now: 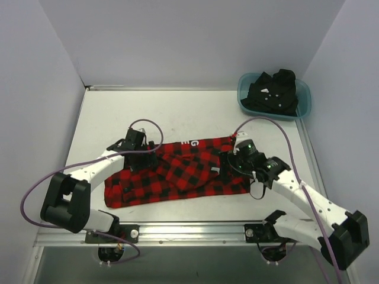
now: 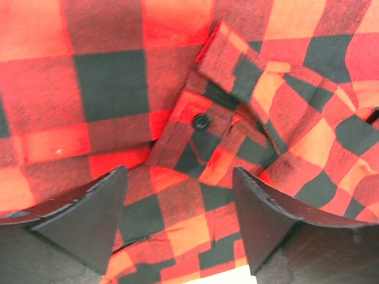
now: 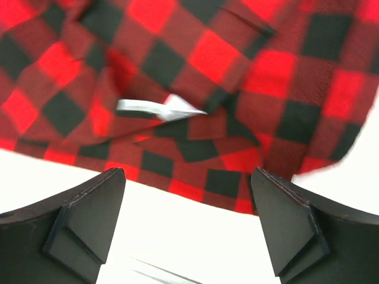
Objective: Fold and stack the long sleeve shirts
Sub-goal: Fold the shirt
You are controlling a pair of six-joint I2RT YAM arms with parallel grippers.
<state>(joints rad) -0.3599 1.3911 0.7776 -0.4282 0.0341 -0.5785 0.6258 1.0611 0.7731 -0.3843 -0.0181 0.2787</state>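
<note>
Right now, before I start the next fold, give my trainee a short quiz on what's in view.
1. True or false: the plain black cloth shirt lies spread flat on the white table.
2. The left fingers are: A) shut on a cuff; B) open over the red-and-black buffalo-check flannel shirt; C) out of view.
3. What small round black thing sits on the flannel cuff in the left wrist view?

Key: 1 false, it is bunched in the teal plastic tub; 2 B; 3 a button.
</note>
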